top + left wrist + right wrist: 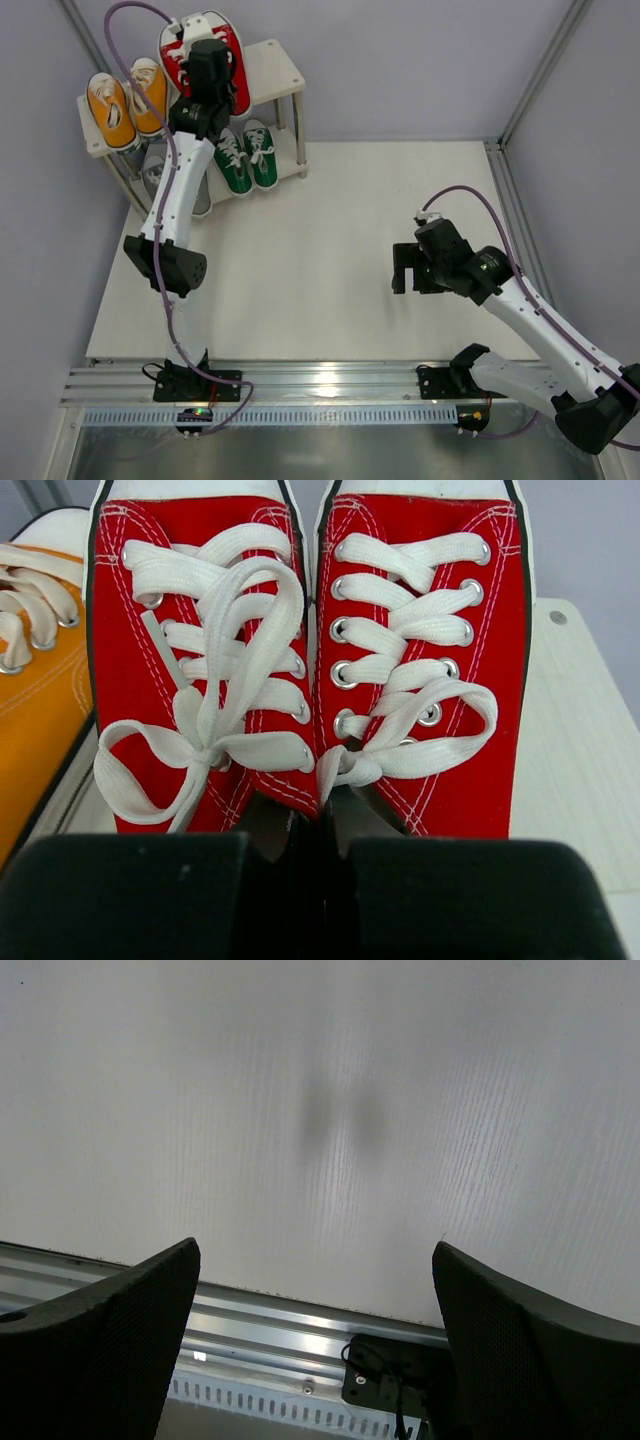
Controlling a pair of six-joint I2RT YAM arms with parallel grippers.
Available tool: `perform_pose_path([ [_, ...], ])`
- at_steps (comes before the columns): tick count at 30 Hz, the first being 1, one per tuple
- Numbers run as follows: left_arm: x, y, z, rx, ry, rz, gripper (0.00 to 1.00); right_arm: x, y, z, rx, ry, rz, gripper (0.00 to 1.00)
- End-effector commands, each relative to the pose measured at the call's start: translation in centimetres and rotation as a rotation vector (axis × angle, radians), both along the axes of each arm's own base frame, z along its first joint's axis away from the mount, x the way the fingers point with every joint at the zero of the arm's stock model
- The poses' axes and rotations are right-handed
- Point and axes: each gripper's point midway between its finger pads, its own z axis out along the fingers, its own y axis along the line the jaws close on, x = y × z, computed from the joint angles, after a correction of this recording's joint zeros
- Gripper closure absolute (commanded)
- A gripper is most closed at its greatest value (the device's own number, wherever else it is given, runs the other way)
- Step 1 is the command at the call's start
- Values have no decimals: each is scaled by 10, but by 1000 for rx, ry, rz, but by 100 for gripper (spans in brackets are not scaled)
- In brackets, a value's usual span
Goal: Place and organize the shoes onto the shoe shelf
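The red shoes [180, 48] sit side by side at the top tier of the shoe shelf [275, 65], toes pointing away. My left gripper [211, 78] is shut on their two inner heel walls, pinched together, as the left wrist view shows [322, 820] with the red shoes [420, 630] filling it. The orange shoes [125, 100] are on the top tier's left and also show in the left wrist view [35, 690]. The green shoes [245, 155] and grey shoes [155, 172] are on the lower tier. My right gripper [405, 270] is open and empty over the table [315, 1290].
The shelf stands at the table's back left against the wall. Bare shelf board [580, 760] lies right of the red shoes. A metal rail [330, 385] runs along the near edge under the arm bases. Frame posts stand at the back corners.
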Motion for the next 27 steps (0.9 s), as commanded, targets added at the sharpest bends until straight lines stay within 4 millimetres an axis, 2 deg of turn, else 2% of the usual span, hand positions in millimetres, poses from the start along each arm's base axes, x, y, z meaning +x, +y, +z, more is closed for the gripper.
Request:
perform_pose_path([
  [1,-17,11,112,-159,-363,0,99,12,8,14,6,-42,25,2],
  [5,-14,12,113,-146,-372,5,100,19,12,14,-1,-34,37,2],
  [14,4,6,90,-149,-334,-18,100,28,21,14,-5,-25,56,2],
  [23,14,0,89,-174,-358,-32,99,28,20,11,-18,-16,57,2],
  [25,14,-2,90,-177,-363,-41,85,28,20,10,-19,-15,57,2],
  [26,14,-2,90,-177,-363,-43,73,29,20,10,-19,-17,54,2],
  [27,12,-2,94,-176,-372,-45,70,29,20,10,-18,-16,55,2],
])
